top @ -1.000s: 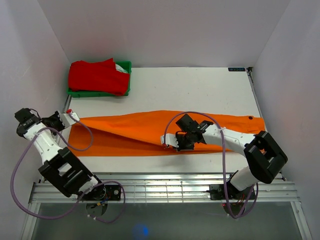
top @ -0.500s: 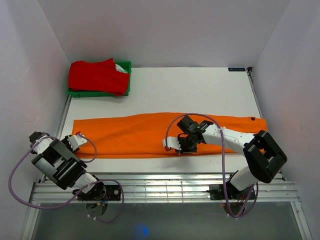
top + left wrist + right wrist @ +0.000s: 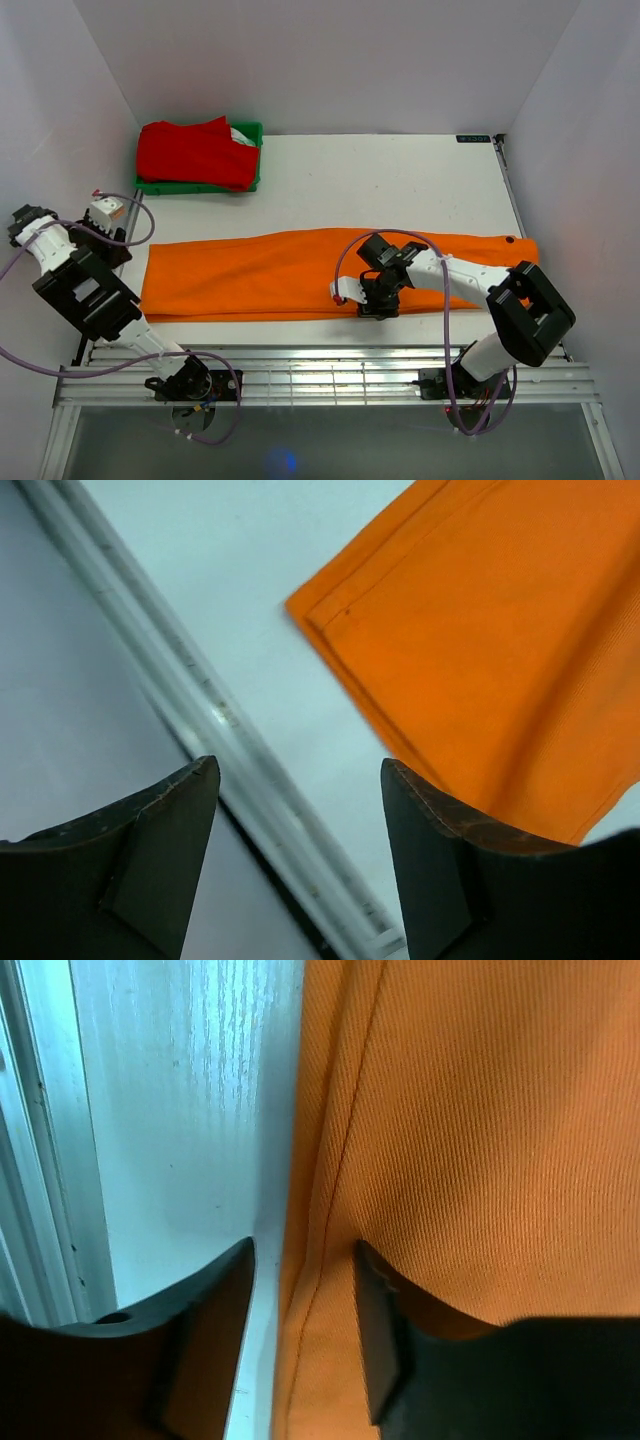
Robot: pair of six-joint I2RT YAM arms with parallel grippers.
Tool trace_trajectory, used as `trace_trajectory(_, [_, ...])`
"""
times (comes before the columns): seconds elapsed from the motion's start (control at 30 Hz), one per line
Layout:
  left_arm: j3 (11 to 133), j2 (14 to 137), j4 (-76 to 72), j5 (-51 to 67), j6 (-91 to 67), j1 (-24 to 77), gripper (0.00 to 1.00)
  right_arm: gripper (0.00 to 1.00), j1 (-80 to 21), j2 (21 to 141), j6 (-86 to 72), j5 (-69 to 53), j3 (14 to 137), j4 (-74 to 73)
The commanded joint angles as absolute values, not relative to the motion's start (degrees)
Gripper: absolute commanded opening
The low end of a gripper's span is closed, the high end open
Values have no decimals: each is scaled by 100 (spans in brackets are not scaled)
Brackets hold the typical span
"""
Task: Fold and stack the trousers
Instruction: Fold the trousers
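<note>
The left hand [image 3: 297,770], fingers spread wide and holding nothing, hangs just off the hem end of the orange trousers [image 3: 250,272], above the left edge of the tabletop [image 3: 400,180]. The right hand [image 3: 303,1250], fingers partly apart, sits low at the trousers' near edge about midway along, the seam lying loose between them. The trousers lie flat lengthwise across the tabletop, waistband to the right, with a green bin [image 3: 252,132] holding a red garment [image 3: 190,152] beyond their left end.

open table [image 3: 400,180] beyond the trousers [image 3: 250,275], green bin [image 3: 254,152] filling the far-left corner; walls [image 3: 580,150] close on both sides
</note>
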State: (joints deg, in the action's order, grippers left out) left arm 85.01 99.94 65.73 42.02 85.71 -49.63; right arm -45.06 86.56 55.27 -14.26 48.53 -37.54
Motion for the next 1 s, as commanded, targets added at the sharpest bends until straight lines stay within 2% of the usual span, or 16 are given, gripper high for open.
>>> trace_trajectory(0.0, [8168, 10029, 6532, 4290, 7237, -4615, 77, 54, -4377, 8359, 5406, -1529, 4992, -3955])
trace_trajectory(0.13, [7717, 9975, 5636, 3746, 6532, -4149, 73, 56, -3974, 8305, 5247, -1792, 5369, -4095])
trace_trajectory(0.17, [7691, 10036, 5564, 3675, 6426, -4018, 69, 55, -3886, 8340, 5169, -1828, 5544, -4165])
trace_trajectory(0.3, [7892, 10467, 5230, 3279, 5898, -3859, 62, 53, -3420, 8612, 4897, -1898, 5905, -4332])
trace_trajectory(0.47, [8340, 10837, 5142, 2717, 5406, -3639, 58, 50, -2980, 9131, 4579, -2039, 6056, -4474])
trace_trajectory(0.73, [8358, 11039, 5054, 2206, 4949, -3375, 53, 48, -2707, 9474, 4412, -2118, 6187, -4570])
trace_trajectory(0.97, [8253, 11153, 5063, 2303, 4904, -3331, 38, 48, -2681, 9545, 4395, -2039, 6179, -4605])
